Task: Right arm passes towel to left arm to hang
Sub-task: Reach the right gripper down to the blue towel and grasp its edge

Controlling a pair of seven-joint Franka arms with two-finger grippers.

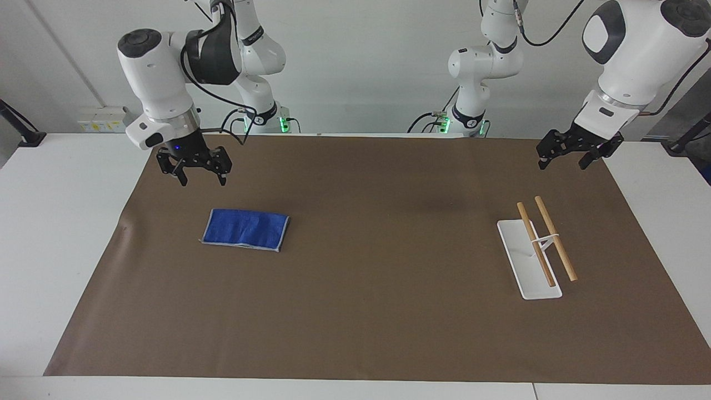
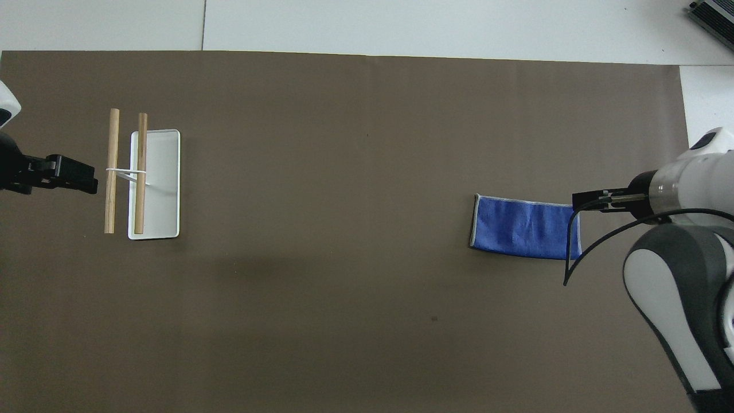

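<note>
The blue towel (image 1: 245, 229) lies flat on the brown mat (image 1: 355, 322) toward the right arm's end of the table; it also shows in the overhead view (image 2: 524, 227). My right gripper (image 1: 203, 181) is open and empty. It hangs in the air just off the towel's end that faces the right arm's end of the table, apart from it. In the overhead view the right gripper (image 2: 578, 201) covers that end's corner. My left gripper (image 1: 562, 162) is open and empty. It waits in the air over the mat's edge by the rack, and also shows in the overhead view (image 2: 86, 178).
A towel rack stands toward the left arm's end: a white base (image 1: 522, 261) with two wooden rods (image 1: 555, 238) on a thin white stem; the base also shows overhead (image 2: 163, 183). The right arm's black cable (image 2: 573, 252) hangs over the towel's end.
</note>
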